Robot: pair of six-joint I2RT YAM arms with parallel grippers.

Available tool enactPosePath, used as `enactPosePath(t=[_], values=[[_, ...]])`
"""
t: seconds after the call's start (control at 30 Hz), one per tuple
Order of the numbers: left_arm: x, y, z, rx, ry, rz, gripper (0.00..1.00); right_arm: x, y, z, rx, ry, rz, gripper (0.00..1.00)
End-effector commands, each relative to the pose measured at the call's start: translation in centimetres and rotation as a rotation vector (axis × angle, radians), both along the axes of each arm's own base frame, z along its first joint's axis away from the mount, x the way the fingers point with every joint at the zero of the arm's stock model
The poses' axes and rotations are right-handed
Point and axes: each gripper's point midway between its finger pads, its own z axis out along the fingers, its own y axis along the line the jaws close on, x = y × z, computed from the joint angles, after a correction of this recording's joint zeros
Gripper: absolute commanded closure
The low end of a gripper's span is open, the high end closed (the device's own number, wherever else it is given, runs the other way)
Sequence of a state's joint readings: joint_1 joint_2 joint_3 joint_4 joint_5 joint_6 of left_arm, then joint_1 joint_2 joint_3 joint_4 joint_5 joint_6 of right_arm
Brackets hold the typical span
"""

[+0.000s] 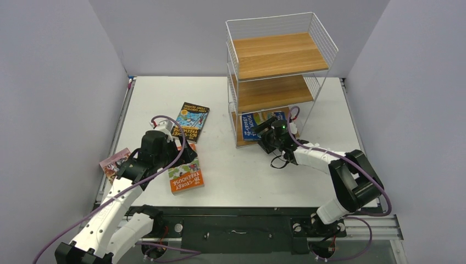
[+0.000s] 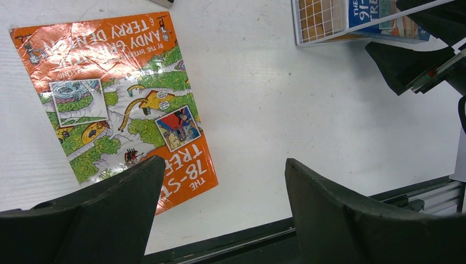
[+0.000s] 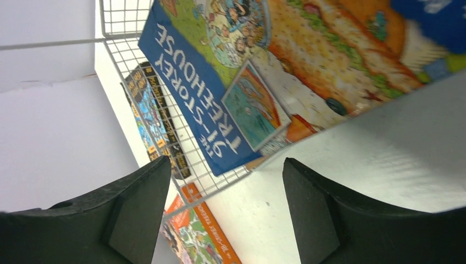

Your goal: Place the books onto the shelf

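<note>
At bottom tier of shelf [image 1: 277,55] you find blue book [image 1: 254,125]; R gripper [image 3: 226,165] just in front, fingers wide apart, empty. Orange book [image 1: 187,177] lies near-left on table [image 1: 236,170] below L gripper [image 2: 224,168], also wide, empty. Dark book [image 1: 192,118] beyond; pink book [image 1: 112,162] at left edge.

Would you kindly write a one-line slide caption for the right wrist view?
Open right gripper facing the blue book on the shelf's bottom tier; dark book and orange book seen through the mesh.
</note>
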State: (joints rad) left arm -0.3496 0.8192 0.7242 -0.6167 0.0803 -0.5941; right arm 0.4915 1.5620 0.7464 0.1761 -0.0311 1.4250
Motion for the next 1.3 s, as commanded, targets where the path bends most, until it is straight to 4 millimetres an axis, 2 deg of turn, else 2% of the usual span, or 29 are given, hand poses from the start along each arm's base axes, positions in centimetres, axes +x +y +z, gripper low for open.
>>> enactPosePath(t=[0.0,0.03,0.1,0.23,0.5,0.87,1.0,1.27], values=[[1.2,-0.5,1.6,-0.034,-0.070,-0.001,0.22,-0.7,-2.2,1.4,-0.072,-0.074,0.012,0.30],[1.2,-0.5,1.6,-0.036,-0.070,0.000,0.22,-1.1,-2.7,0.9,-0.083,-0.067,0.010,0.30],[1.2,-0.6,1.6,-0.039,-0.069,-0.001,0.22,-1.1,-3.5,1.2,-0.088,-0.095,0.009,0.30],[1.4,-0.7,1.5,-0.045,-0.066,0.003,0.22,0.0,-4.7,1.3,-0.144,-0.137,0.034,0.31],[1.2,-0.4,2.1,-0.056,-0.098,0.015,0.22,2.3,-4.8,2.9,-0.170,-0.185,0.068,0.33],[1.2,-0.7,1.9,-0.065,-0.091,0.003,0.22,3.8,-4.2,3.2,-0.149,-0.225,0.083,0.34],[1.2,-0.9,2.0,-0.070,-0.090,-0.003,0.22,3.4,-3.7,3.4,-0.130,-0.242,0.097,0.34],[1.5,-1.1,1.9,-0.072,-0.083,-0.010,0.22,1.5,-6.4,1.6,-0.214,-0.201,0.055,0.34]])
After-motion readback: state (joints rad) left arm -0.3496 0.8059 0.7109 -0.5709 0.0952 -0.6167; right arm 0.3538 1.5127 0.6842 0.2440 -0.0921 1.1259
